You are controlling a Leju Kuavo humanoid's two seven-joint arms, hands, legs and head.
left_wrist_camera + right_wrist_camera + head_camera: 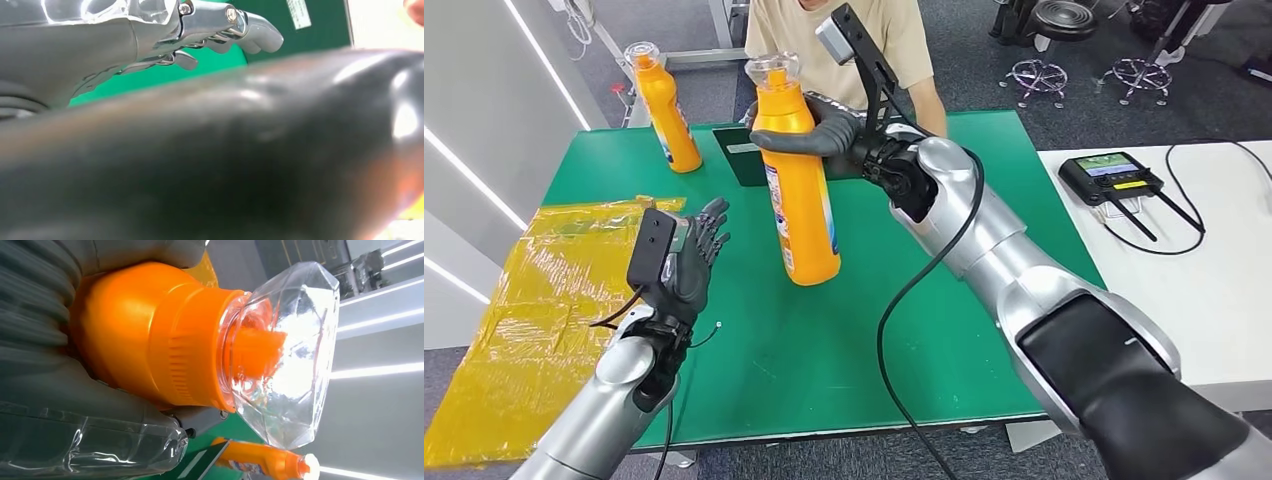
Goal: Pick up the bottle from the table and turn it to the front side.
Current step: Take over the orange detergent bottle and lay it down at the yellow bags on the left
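A green table [824, 340] carries a second orange bottle [665, 110] and yellow plastic sheet [514, 310].

Grey carpet floor [984, 70]; black stools [1064, 30].

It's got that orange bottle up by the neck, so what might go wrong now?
1. The right robot hand grips the bottle only near its top, so the long body may swing or slip while turning.
2. The open left robot hand waits close by; the bottle's base might bump it.
3. A second bottle stands behind on the table, and a wide swing might topple it.
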